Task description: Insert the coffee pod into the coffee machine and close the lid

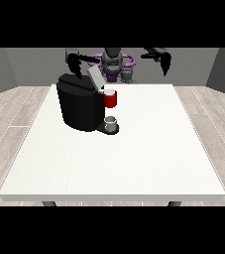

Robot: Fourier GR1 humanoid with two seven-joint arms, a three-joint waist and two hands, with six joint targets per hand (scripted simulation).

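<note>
A black coffee machine (79,106) stands on the white bench (134,158), lid (95,78) raised, a red thing at the machine (110,99). A grey thing (111,122) sits on its base. Both robot hands, at the view's left (75,63) and right (163,62), hover behind; finger positions cannot be told.

white table (134,163) carries black coffee machine (79,106) at far left; grey thing (111,120), perhaps cup, beside it.

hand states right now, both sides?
Hand at the view's left: above the black coffee machine, fingers cannot be told.
Hand at the view's right: raised, holding nothing, fingers cannot be told.
</note>
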